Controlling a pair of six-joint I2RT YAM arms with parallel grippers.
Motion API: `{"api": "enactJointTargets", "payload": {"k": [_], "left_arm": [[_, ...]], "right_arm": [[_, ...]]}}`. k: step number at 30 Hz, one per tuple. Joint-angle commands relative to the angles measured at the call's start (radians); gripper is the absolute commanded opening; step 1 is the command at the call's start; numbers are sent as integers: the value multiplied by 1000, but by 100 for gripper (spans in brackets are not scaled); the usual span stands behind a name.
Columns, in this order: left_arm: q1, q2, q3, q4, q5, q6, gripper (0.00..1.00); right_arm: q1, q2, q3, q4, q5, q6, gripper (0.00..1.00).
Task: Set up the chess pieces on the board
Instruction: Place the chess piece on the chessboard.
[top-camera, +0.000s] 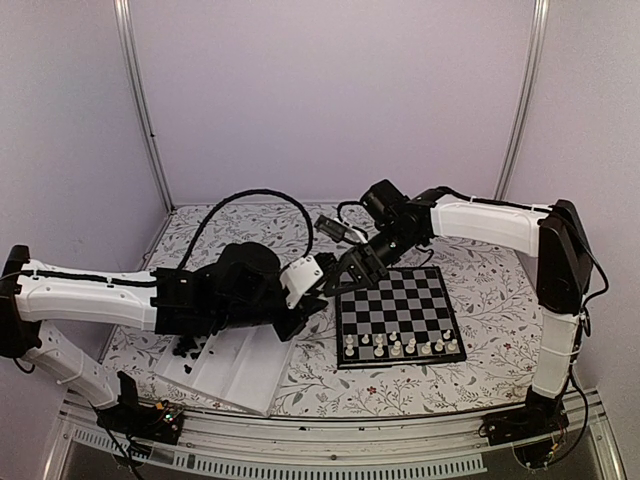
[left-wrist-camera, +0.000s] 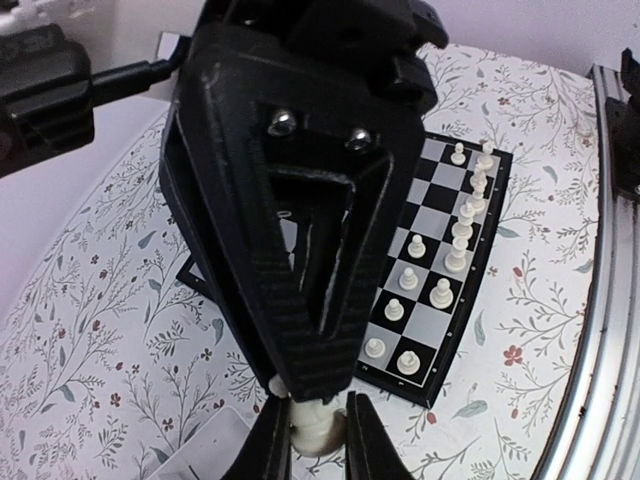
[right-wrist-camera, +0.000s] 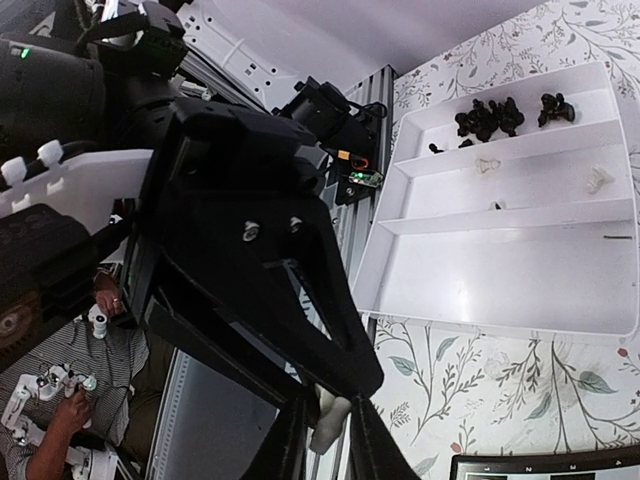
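While you are holding a cream-white piece (left-wrist-camera: 320, 425) pinched in the left gripper (left-wrist-camera: 318, 445) and also in the nearly closed right gripper (right-wrist-camera: 328, 445), be handing it over to the right gripper beside the board, avoiding the standing pieces (top-camera: 400, 348) crowding its near rows.

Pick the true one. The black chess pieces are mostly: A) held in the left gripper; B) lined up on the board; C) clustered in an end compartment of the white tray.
C: the black pieces cluster in an end compartment of the tray; the board shows only white pieces.
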Motion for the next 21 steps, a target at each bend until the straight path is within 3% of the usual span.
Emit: {"api": "enactJointTargets", "payload": {"k": [1, 5, 11, 15, 18, 21], "left_arm": [[-17, 17, 29, 3, -27, 4, 0], [-19, 16, 28, 7, -51, -2, 1], [-19, -5, 1, 13, -127, -11, 31], [-19, -66, -31, 22, -245, 10, 39], [-8, -127, -61, 69, -402, 19, 56], [30, -204, -111, 224, -480, 62, 76]], "right_arm": [[13, 22, 25, -1, -17, -2, 12], [16, 25, 27, 0, -15, -1, 3], [11, 14, 53, -26, 112, -38, 0], [-17, -28, 58, -68, 264, -123, 0], [-36, -78, 31, -77, 390, -180, 0], [-36, -128, 8, -100, 517, -258, 0]]}}
